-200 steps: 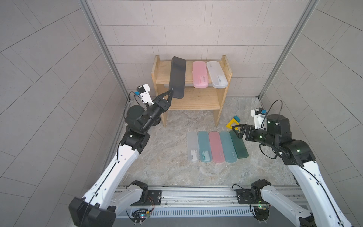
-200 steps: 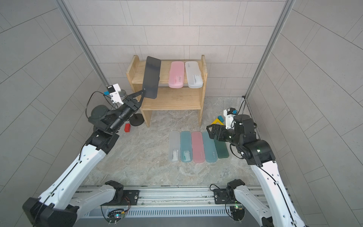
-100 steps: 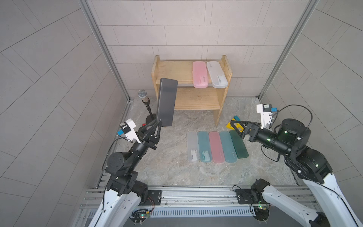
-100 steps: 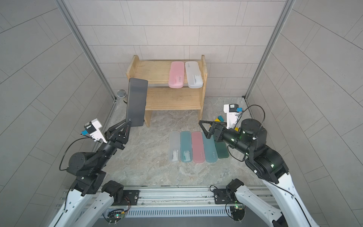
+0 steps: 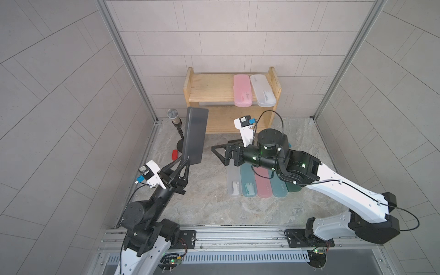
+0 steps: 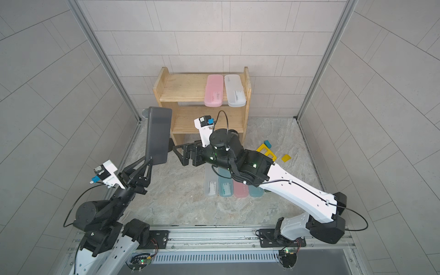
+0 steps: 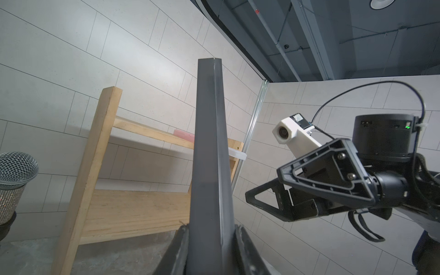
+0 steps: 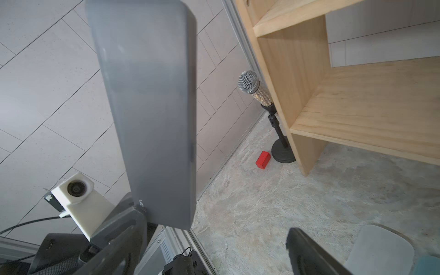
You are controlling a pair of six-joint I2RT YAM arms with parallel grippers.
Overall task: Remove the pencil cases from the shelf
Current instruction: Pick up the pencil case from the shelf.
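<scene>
The left gripper has its jaws closed on the lower end of the black pencil case, which stands nearly upright in the air, off the shelf and in front of its left side panel; the right gripper has its jaws spread wide with nothing between them, pointing at the black pencil case from beside it and not touching it. On the shelf's upper tier a pink case and a frosted white case lie side by side at the right end, their front ends overhanging the edge; the lower tier shows only bare wood. On the stone floor five more cases lie in a row, touching, with their far ends under the right arm; the rightmost looks dark green, though little of it shows. A microphone on a stand and a red block sit by the left wall.
</scene>
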